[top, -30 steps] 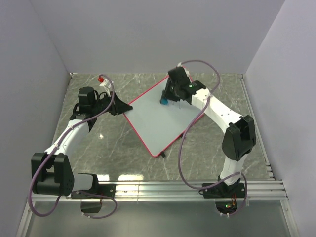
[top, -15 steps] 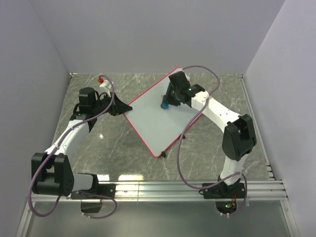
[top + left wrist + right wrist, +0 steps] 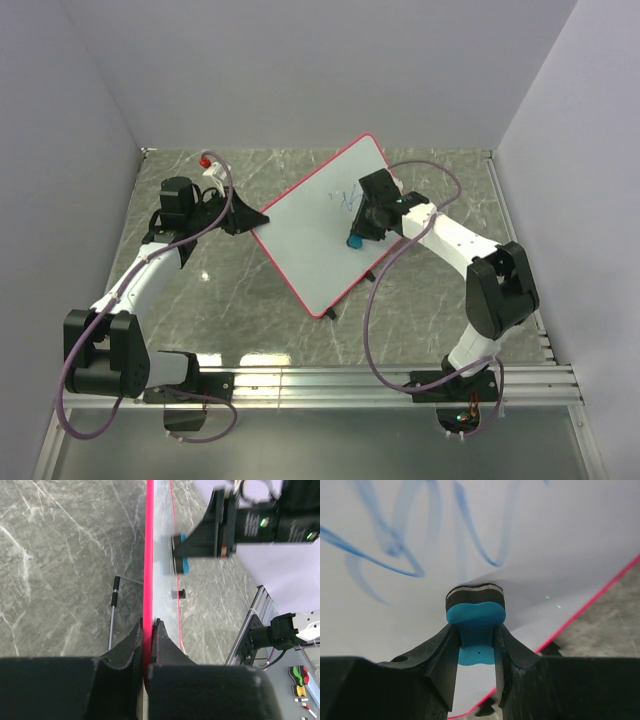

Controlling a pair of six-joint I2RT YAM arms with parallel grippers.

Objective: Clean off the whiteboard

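Observation:
The whiteboard (image 3: 315,235), white with a thin red frame, lies tilted across the middle of the table, its far corner raised. Blue scribbles (image 3: 345,200) show near its far right part and fill the upper right wrist view (image 3: 395,545). My left gripper (image 3: 248,220) is shut on the board's left edge; the red frame (image 3: 148,555) runs straight between its jaws (image 3: 148,626). My right gripper (image 3: 357,236) is shut on a small blue eraser (image 3: 475,611), whose black felt face presses on the white surface below the scribbles. The eraser (image 3: 181,554) also shows in the left wrist view.
A small red part of my left gripper's mount shows over the back left of the marble table (image 3: 240,310). The board's black feet (image 3: 328,313) hang at its near edge. A metal rail (image 3: 400,380) runs along the front. Grey walls close both sides.
The right gripper has slid the eraser down the board toward the near right, uncovering the blue scribbles. The board's far corner has stayed in much the same place. The left gripper stays put.

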